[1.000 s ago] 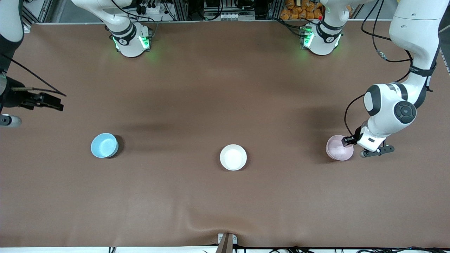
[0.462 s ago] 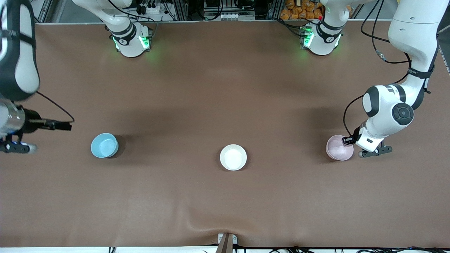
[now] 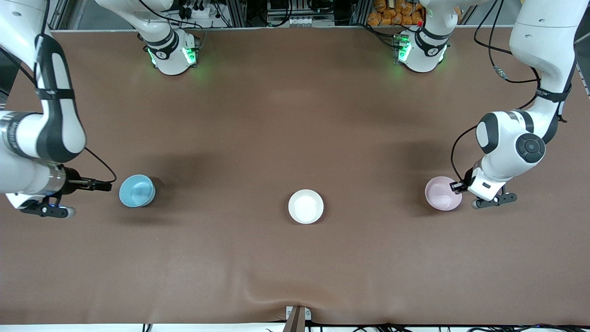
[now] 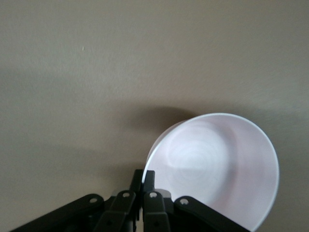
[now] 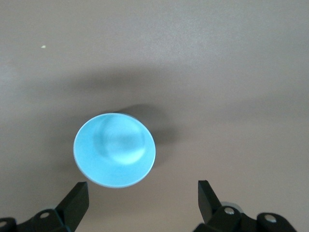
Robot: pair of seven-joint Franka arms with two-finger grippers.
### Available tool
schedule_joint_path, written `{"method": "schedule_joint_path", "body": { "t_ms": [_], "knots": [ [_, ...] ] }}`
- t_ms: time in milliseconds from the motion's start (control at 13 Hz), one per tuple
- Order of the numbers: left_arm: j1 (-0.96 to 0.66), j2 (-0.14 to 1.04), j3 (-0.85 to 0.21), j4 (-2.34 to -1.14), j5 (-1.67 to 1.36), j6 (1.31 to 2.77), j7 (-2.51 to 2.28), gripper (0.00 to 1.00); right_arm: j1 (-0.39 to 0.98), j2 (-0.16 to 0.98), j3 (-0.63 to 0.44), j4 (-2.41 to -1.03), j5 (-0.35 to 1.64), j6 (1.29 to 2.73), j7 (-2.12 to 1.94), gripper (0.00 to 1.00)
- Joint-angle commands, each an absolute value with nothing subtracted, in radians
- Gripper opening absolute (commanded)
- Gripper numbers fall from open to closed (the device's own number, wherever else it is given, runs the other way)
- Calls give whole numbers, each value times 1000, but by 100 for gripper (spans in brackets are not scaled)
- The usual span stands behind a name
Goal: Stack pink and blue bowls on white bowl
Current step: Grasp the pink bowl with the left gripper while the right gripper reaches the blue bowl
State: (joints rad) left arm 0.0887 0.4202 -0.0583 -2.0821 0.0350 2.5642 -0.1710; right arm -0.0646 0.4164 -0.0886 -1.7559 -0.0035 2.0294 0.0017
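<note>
Left gripper (image 4: pixel 143 180) pinches the rim of the pale pink bowl (image 3: pixel 443 193), which is tilted at the left arm's end of the brown bench (image 3: pixel 295 115). Right gripper (image 5: pixel 142 195), fingers spread wide, hangs beside the sky-blue bowl (image 3: pixel 137 190). Between them, well apart from both, sits the plain white bowl (image 3: pixel 306 206). No writing is legible.

The white bowl (image 3: pixel 306 206) sits mid-table between the blue bowl (image 3: pixel 137 191), toward the right arm's end with the right gripper (image 5: pixel 142 203) spread wide just beside it, and the pink bowl (image 3: pixel 443 193), toward the left arm's end, its rim pinched by the left gripper (image 4: pixel 143 180)
</note>
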Motion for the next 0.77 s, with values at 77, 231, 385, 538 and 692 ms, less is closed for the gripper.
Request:
{"method": "schedule_joint_path", "body": {
  "t_ms": [77, 231, 385, 538, 692],
  "knots": [
    [89, 341, -133, -2066, 48, 2493, -225, 0, -84, 420, -75, -1879, -6, 2203, 26, 100],
    [87, 337, -202, -2014, 41, 2429, -319, 0, -86, 458, -75, -1879, -3, 2229, 28, 100],
    [83, 347, -259, -1973, 41, 2387, -418, 0, -87, 492, -74, -1879, -2, 2240, 28, 100],
    [74, 354, -291, -1956, 41, 2387, -465, 0, -86, 503, -74, -1894, -2, 2240, 28, 100],
    [20, 370, -296, -1921, 40, 2385, -523, 0, -84, 509, -74, -1905, 12, 2241, 28, 100]
  ]
}}
